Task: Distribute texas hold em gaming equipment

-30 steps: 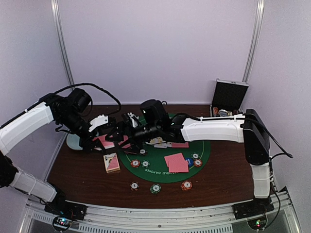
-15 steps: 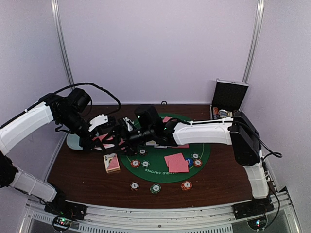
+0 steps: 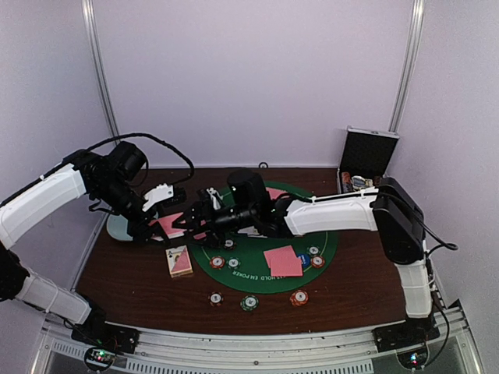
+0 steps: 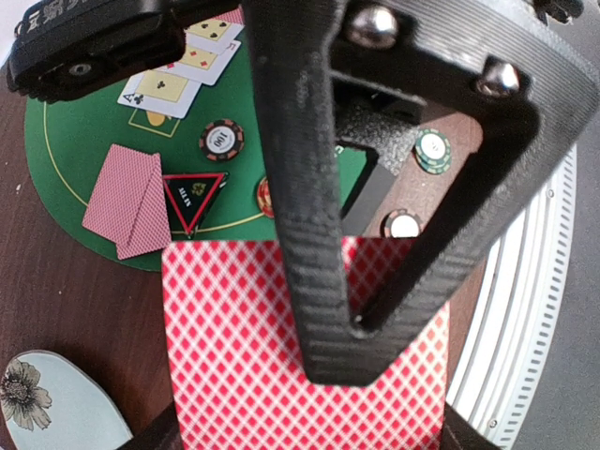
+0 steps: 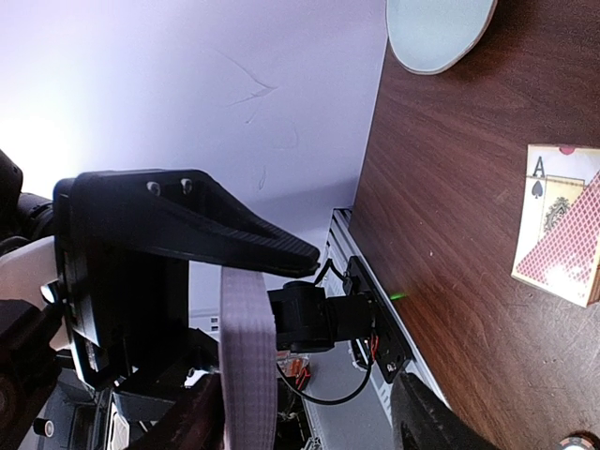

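Note:
My left gripper (image 4: 366,375) is shut on a deck of red-backed playing cards (image 4: 234,356), held above the table's left side (image 3: 170,224). My right gripper (image 3: 189,222) reaches in from the right to that deck. Its fingers (image 5: 422,422) stand apart, and the deck's pale edge (image 5: 248,356) shows between them, close to the left finger. On the green mat (image 3: 312,241) lie two face-down cards (image 3: 282,260), face-up cards (image 4: 187,70), a black red-edged triangular marker (image 4: 192,195), striped chips (image 3: 217,262) and a blue button (image 3: 304,259).
A card box with an ace of spades (image 3: 180,262) lies left of the mat. Three chips (image 3: 249,303) sit near the front edge. The pale blue dish (image 3: 118,227) is at far left under the left arm. The open metal case (image 3: 368,156) stands at the back right.
The right arm has stretched left toward the held deck and its jaws have narrowed. The left arm and its deck have stayed in place.

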{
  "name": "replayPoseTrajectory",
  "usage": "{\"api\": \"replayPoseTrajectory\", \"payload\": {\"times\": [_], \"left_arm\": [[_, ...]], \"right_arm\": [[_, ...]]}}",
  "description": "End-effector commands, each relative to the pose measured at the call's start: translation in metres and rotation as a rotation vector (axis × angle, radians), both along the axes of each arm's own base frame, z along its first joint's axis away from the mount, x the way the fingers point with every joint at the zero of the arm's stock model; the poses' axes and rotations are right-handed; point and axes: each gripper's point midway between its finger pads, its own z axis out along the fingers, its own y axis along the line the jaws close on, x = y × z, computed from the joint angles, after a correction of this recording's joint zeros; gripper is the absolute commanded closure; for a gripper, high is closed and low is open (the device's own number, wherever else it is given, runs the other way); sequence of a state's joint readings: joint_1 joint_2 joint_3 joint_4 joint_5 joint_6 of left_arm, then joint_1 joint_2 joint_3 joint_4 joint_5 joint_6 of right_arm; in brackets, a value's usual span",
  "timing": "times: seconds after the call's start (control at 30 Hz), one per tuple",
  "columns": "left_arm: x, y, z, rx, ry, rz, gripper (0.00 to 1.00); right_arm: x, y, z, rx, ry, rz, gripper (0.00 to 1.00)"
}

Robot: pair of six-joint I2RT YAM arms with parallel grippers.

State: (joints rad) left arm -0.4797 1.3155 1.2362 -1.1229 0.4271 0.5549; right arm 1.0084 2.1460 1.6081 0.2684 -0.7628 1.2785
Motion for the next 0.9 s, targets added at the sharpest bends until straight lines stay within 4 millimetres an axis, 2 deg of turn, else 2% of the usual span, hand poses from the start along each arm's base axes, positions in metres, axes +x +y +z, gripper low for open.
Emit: {"api": "replayPoseTrajectory", "payload": {"times": [0.0,0.17,0.5,0.67,0.87], "left_arm": [[0.003,-0.007,0.022,-0.065,-0.069,-0.023,1.00],[0.002,-0.006,0.020,-0.060,-0.071,-0.026,1.00],[0.003,-0.005,0.017,-0.048,-0.070,-0.026,1.00],[0.004,-0.006,0.015,-0.044,-0.062,-0.027,1.00],[0.004,-0.007,0.016,-0.051,-0.060,-0.026,1.00]], "right_arm": [[0.014,-0.020,-0.013,-0.066,0.017,-0.049,0.39],[0.015,-0.027,-0.006,-0.067,0.007,-0.047,0.43],[0.012,-0.031,0.017,-0.065,-0.029,-0.030,0.57],[0.007,-0.023,0.024,-0.047,-0.034,-0.013,0.41],[0.004,-0.007,0.016,-0.034,-0.006,0.012,0.37]]}}
